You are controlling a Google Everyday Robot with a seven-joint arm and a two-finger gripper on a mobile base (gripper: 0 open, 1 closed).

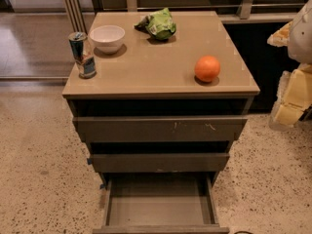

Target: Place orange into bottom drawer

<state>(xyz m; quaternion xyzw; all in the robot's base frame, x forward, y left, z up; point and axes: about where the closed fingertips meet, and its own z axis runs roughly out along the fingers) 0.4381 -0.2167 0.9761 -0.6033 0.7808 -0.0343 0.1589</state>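
can (83, 55): standing upright at the left edge of the cabinet top (156, 67)
white bowl (107, 37): just behind and right of the can, looks empty
green snack bag (158, 24): crumpled, at the back middle of the top
bottom drawer (158, 208): pulled way out, bare grey floor showing, nothing in it; the two drawers above stick out only a bit
orange (207, 68): sitting on the cabinet top near the front right corner, well above the open drawer
gripper (291, 101): off at the right edge of the view, beside the cabinet, well apart from the orange; fingers wide open
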